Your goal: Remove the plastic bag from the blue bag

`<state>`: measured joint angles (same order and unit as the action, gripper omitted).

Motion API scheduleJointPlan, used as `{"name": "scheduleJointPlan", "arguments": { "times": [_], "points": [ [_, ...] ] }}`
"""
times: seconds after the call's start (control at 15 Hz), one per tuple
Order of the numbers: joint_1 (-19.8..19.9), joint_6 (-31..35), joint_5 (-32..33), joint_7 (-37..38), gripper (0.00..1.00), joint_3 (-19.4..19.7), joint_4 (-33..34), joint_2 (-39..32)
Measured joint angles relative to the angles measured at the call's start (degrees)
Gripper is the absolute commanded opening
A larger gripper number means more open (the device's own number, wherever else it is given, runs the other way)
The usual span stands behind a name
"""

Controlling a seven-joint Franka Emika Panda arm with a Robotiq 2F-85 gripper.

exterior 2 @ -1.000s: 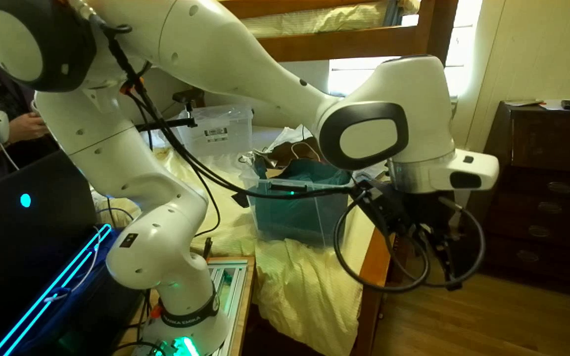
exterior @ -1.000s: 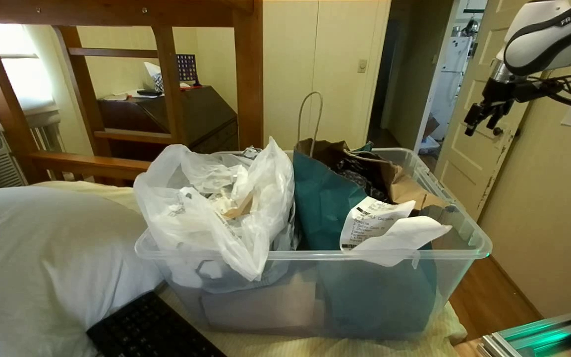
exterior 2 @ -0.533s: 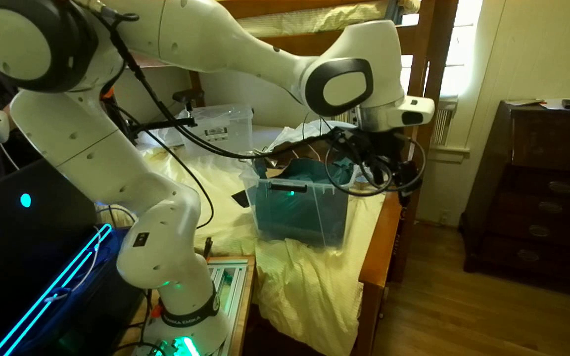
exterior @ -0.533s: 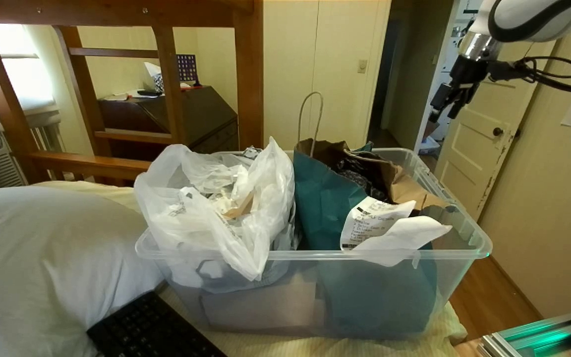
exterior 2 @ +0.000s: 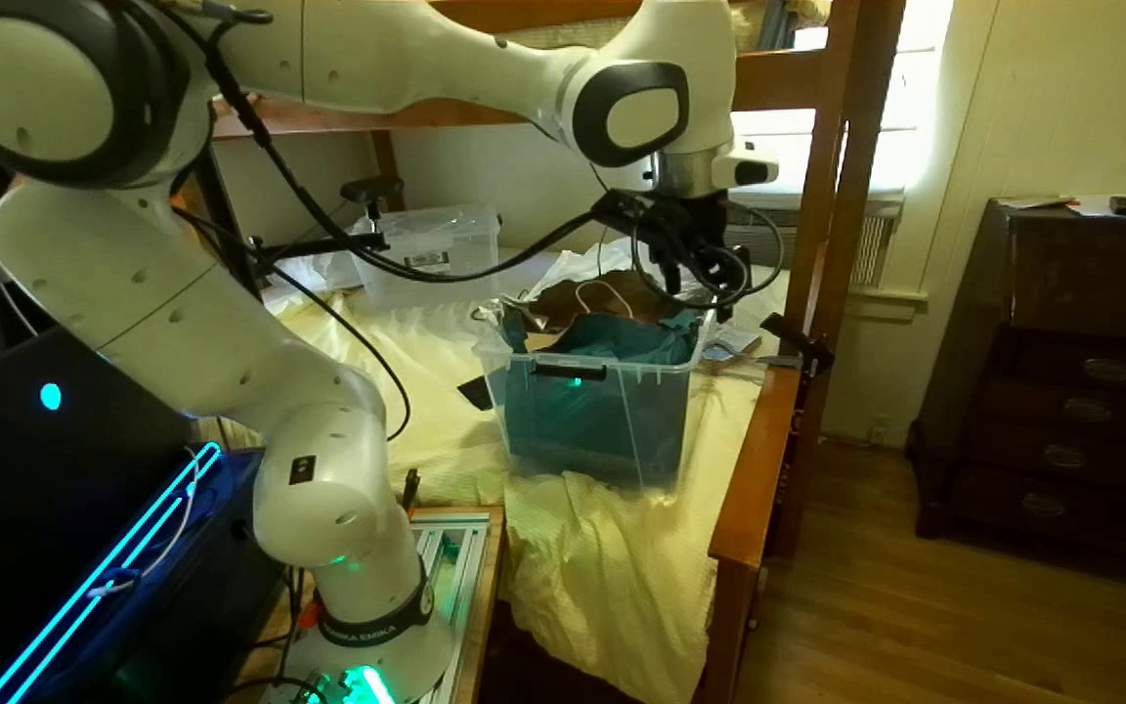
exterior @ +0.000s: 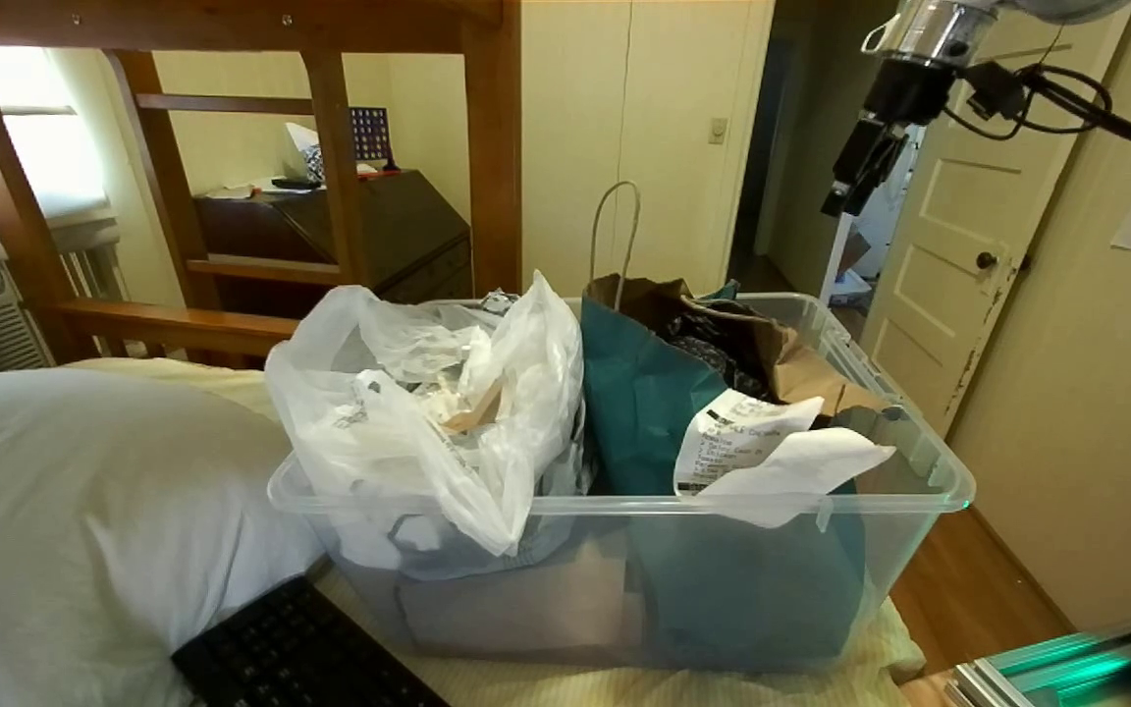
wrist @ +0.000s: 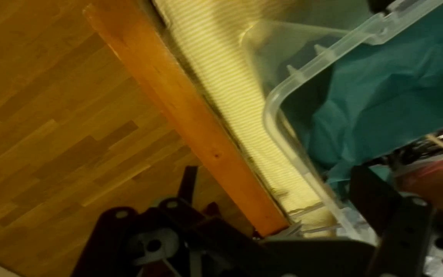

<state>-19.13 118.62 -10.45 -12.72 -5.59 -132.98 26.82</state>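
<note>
Hanging in the upper right of the frame in an exterior view, the gripper (exterior: 842, 206) points down, well above the bin (exterior: 624, 507). In the wrist view its fingers (wrist: 375, 198) show along the bottom edge, spread wide apart: it is released. Part of the bin's rim shows between them, and the blue bag (wrist: 394, 96) fills the upper right there.

In an exterior view the blue bag stands right of centre, in the bin, its brown mouth upward and its handle (exterior: 617, 185) looped above. Dark, wrinkled plastic (exterior: 713, 344) sits inside that mouth; whether it is a whole bag I cannot tell. Just left of the blue bag, in the same bin, stands a white bag (exterior: 408, 422) of thin plastic, its folds hanging over the front rim. A printed slip (exterior: 730, 440) lies against the blue bag's front.

At the lower left of that frame is a keyboard (exterior: 296, 658), with a pillow (exterior: 104, 511) along the left edge. The bin rests on a yellow sheet (exterior 2: 602, 577) in both exterior views. The arm (exterior 2: 314, 440) stands at the left of the frame in an exterior view and extends across the top; a clear tub (exterior 2: 465, 240) stands above centre left, and a dresser (exterior 2: 1052, 391) at the right edge. In the wrist view a wooden rail (wrist: 190, 127) runs from the upper left to the bottom centre, floor (wrist: 60, 123) filling the left.
</note>
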Motion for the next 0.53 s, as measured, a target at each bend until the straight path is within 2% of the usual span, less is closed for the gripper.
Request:
{"name": "scheduleJointPlan", "arguments": {
  "times": [0.27,0.53],
  "points": [
    [-3.4,-6.4,-6.5,-7.3,1.0,0.0,2.8,0.1],
    [-5.0,-8.1,-7.7,-11.7,1.0,-1.3,5.7,-0.6]
  ]
}}
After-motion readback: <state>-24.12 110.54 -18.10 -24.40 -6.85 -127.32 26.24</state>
